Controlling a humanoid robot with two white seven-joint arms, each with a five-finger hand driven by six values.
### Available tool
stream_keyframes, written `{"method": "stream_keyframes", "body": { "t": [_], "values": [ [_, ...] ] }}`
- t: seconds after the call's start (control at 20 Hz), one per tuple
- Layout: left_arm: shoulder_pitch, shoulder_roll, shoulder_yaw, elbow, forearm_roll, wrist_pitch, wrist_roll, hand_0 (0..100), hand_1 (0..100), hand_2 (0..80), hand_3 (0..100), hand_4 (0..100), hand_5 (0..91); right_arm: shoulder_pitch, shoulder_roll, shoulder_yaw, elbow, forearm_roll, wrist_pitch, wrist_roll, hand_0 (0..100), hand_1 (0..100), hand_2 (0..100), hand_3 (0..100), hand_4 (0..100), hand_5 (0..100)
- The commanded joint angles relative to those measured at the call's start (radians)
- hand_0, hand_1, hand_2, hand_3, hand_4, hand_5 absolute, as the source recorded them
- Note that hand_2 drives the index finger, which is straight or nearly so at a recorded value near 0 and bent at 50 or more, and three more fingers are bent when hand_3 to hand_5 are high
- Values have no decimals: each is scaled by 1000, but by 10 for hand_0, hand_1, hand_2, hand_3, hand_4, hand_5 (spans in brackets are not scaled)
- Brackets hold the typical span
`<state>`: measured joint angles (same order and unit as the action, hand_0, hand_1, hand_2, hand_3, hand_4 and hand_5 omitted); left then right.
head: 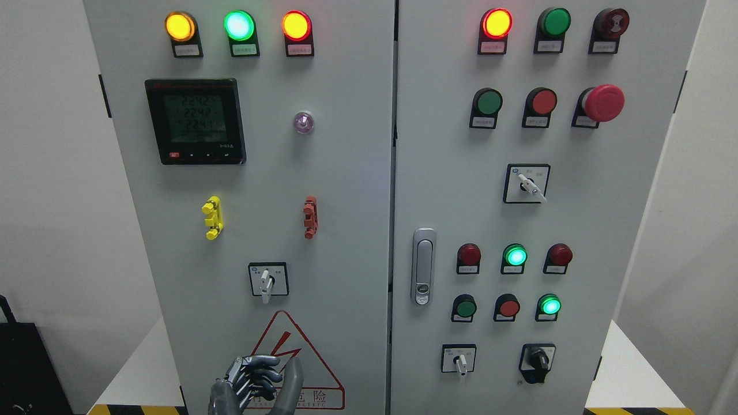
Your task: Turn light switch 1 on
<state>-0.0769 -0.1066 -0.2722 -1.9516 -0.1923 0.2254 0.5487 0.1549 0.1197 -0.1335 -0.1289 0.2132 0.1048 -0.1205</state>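
Note:
My left hand [256, 383] comes up from the bottom edge in front of the left cabinet door, over the red warning triangle [288, 363]. Its grey fingers [259, 374] are curled inward with nothing in them, and one digit [293, 374] sticks upward. A white-handled rotary switch [266, 281] sits on the door well above the hand, its handle pointing straight down. I cannot tell which control is labelled light switch 1. My right hand is out of view.
The left door carries three lit lamps [238, 25], a digital meter [196, 121], and yellow [212, 217] and red [310, 217] clips. The right door has a handle [423, 266], push buttons, an emergency stop [602, 102] and more rotary switches [526, 184] [459, 361] [536, 359].

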Motion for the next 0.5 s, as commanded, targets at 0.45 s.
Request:
{"method": "stream_keyframes", "body": {
  "t": [0.45],
  "values": [
    [-89,-15,36,0,5,60,0,106,648,540,717,780,680,0,0,0,0,0,0,-1,49,0,0,0,0,0]
  ]
}}
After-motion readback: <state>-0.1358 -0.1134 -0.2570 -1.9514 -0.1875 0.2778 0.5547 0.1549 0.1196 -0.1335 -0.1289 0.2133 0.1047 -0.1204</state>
